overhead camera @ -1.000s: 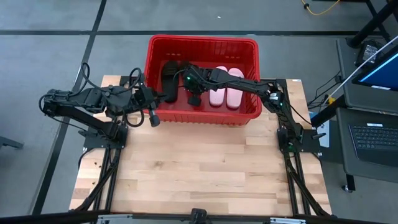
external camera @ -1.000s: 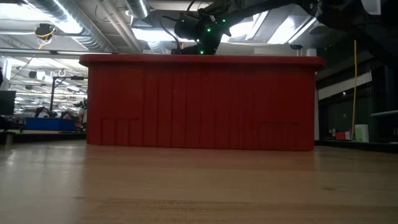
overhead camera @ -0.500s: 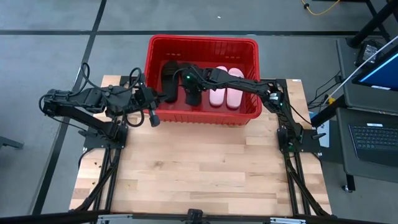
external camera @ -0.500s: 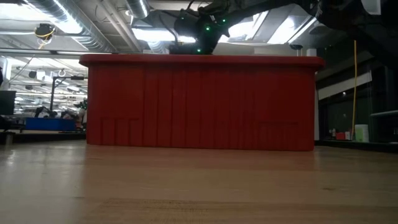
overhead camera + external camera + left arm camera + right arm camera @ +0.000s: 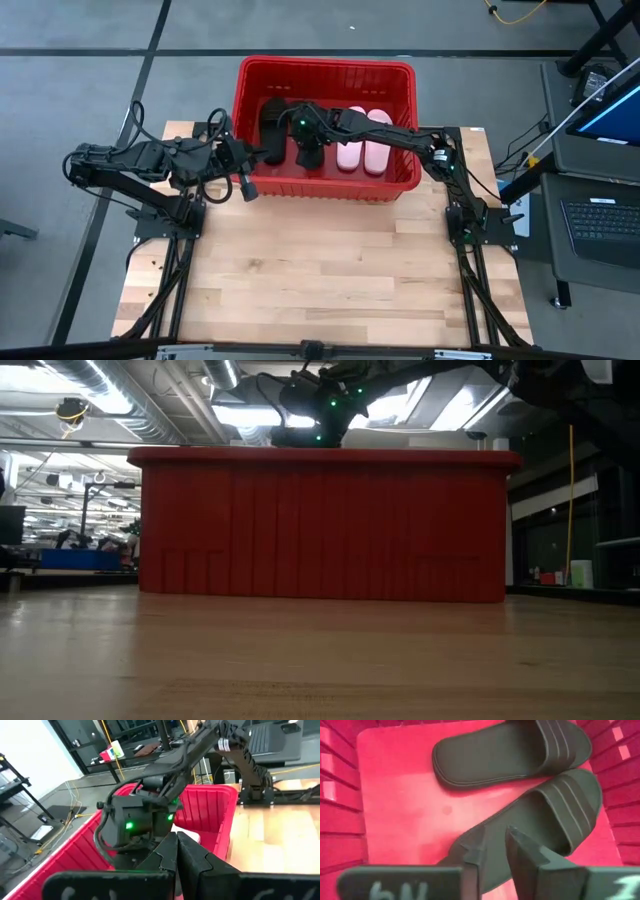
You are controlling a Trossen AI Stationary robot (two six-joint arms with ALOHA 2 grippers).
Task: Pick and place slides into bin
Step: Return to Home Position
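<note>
Table (image 5: 320, 270): right tool (image 5: 495, 834) above slides (image 5: 520, 750) in bin (image 5: 325, 66).

big red ribbed plastic bin (image 5: 325, 63) shows a smooth, faintly glossy floor, light glinting off its slats. two black rubbery foam slides (image 5: 512, 750) look matt, straps ridged. pale pink slides (image 5: 375, 158) look smooth, softly sheened. pale wooden plank table (image 5: 320, 270) reads satin, grain visible. right gripper (image 5: 495, 834) fingers (image 5: 530, 862): matt dark plastic.

Grey floor (image 5: 60, 90) with dark lines, light wooden table (image 5: 320, 270), open laptop (image 5: 600, 225) on a dark cart (image 5: 575, 160) at the right, yellow cable (image 5: 515, 12), ceiling ducts (image 5: 140, 405) and bright lamps (image 5: 250, 415) above.
</note>
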